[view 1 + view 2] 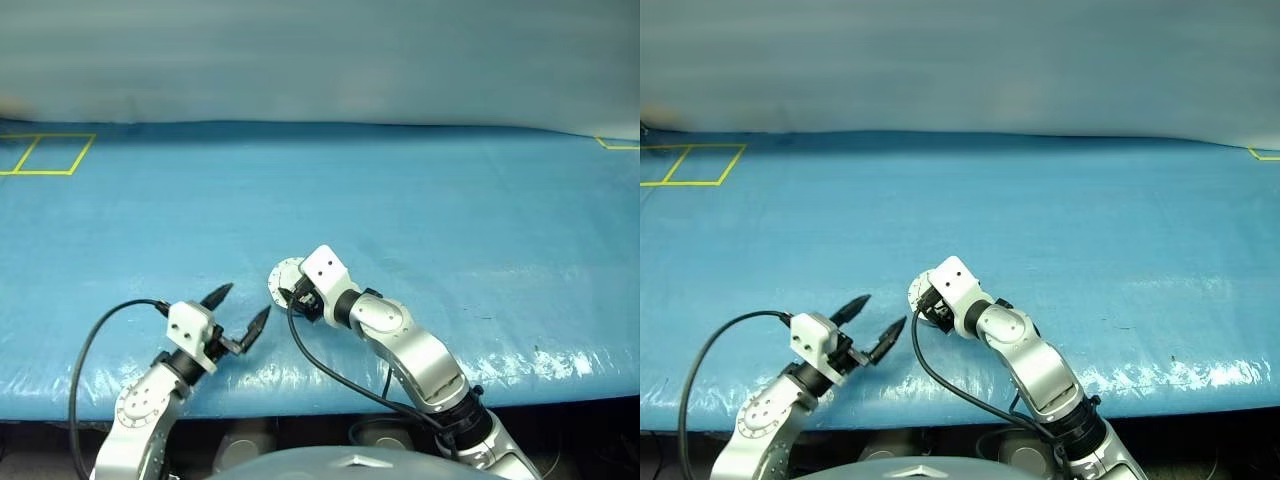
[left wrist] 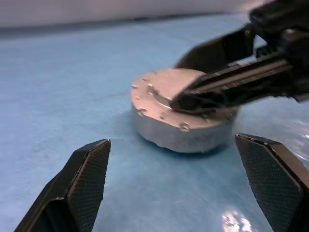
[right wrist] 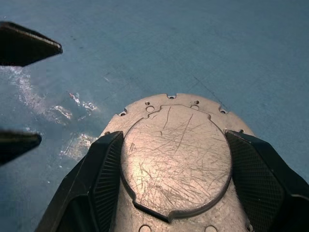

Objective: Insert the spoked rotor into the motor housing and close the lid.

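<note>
From the head camera, the right gripper (image 1: 290, 292) sat on the motor housing (image 1: 281, 276), a squat silver puck on the blue table (image 1: 420, 220), with its fingers down on the puck's top. The left gripper (image 1: 243, 308) hung just to that gripper's left, jaws spread wide and empty, tips aimed toward the puck.

In the left wrist view, the puck lay straight ahead of the spread fingers (image 2: 84, 181), with the right gripper's fingers pressed across its lid (image 2: 166, 87), which lay flat and shut.

In the right wrist view, the fingers (image 3: 104, 169) bracketed the lid's raised, scratched centre (image 3: 176, 154), touching it on both sides.

The puck looked heavy, rigid and smooth, likely to slide on the slick table cover; the rim offers the surest hold. The spoked rotor, presumably inside, could not be seen, and the hinge could not be made out.
</note>
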Tool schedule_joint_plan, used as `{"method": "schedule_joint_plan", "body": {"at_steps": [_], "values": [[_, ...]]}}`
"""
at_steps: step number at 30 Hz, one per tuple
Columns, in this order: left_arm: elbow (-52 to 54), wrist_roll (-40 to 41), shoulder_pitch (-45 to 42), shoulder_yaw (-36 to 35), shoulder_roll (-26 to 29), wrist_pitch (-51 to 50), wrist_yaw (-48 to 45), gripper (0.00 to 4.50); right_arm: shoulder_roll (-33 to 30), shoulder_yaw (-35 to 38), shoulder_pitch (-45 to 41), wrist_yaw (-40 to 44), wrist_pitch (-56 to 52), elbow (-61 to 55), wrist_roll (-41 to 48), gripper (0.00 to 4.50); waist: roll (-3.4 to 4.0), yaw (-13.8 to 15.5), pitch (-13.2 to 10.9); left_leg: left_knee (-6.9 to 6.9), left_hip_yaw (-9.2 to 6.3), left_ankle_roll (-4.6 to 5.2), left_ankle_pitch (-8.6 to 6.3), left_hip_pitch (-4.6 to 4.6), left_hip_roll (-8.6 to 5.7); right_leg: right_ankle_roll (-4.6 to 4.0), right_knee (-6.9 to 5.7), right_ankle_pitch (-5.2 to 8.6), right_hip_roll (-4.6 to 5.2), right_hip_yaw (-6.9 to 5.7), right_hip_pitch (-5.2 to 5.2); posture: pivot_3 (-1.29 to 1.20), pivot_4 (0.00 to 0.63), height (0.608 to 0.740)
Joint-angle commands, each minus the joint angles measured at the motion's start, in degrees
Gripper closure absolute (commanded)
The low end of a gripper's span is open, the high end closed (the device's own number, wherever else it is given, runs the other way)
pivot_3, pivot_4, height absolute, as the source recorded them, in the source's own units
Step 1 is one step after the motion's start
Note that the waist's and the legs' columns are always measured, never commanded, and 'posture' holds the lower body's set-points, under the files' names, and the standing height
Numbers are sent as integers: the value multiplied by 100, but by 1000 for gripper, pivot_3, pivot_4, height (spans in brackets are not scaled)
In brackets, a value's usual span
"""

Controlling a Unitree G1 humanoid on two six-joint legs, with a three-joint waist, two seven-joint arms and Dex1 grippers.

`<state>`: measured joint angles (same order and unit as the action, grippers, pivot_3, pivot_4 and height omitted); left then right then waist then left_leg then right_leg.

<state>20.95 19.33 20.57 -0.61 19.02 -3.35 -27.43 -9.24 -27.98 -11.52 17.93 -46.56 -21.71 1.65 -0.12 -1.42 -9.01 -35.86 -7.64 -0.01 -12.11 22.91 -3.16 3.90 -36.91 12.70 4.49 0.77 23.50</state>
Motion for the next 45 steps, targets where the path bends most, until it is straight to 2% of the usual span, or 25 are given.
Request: {"method": "schedule_joint_plan", "body": {"at_steps": [1, 6, 9, 18, 21, 33, 45], "values": [[612, 719, -329, -553, -115, -687, 489, 0, -61, 51, 73, -55, -187, 255, -70, 1478, -3, -2, 1, -1, 0, 0, 1, 0, 0, 0, 0, 0, -1, 0, -1, 0, 150, 740], [798, 2099, -899, -1038, -28, -2017, 802, 0, -47, 54, 75, -83, -168, 279, -70, 1478, -6, -4, 3, -1, 2, 2, 5, -5, -4, 2, 2, -1, -4, 0, -6, 0, 150, 740], [779, 2861, -1126, -1125, 127, -2681, 634, 590, -21, 62, 83, -112, -152, 291, -73, 1478, -11, -6, 5, -2, 2, 1, 6, -9, -4, 3, 1, -2, -5, -2, -11, 0, 150, 740], [157, 3792, -1903, -975, 539, -4269, 650, 3671, 30, 73, 70, -173, -122, 335, -85, 1478, -11, -13, 5, -1, 2, -5, 10, -18, -4, 1, -2, -1, -9, 0, -15, 0, 150, 740], [-144, 3956, -2177, -1032, 445, -4562, 751, 4473, 43, 81, 65, -185, -113, 348, -87, 1478, -11, -14, 5, -1, 2, -6, 10, -19, -4, 1, -2, -1, -9, 0, -16, 0, 150, 740], [-989, 3383, -2951, -633, 488, -4980, 522, 4473, 73, 127, 54, -229, -95, 364, -96, 1478, -13, -13, 5, 4, 2, -12, 14, -20, -4, 0, -2, -2, -10, 3, -13, 0, 150, 740], [-1026, 2641, -3046, -121, 602, -4982, 162, 4473, 42, 97, 87, -223, -117, 336, -110, 1478, -13, -7, 5, 11, 2, -14, 15, -19, -5, 0, 1, -2, -9, 5, -10, 0, 150, 740]]}}
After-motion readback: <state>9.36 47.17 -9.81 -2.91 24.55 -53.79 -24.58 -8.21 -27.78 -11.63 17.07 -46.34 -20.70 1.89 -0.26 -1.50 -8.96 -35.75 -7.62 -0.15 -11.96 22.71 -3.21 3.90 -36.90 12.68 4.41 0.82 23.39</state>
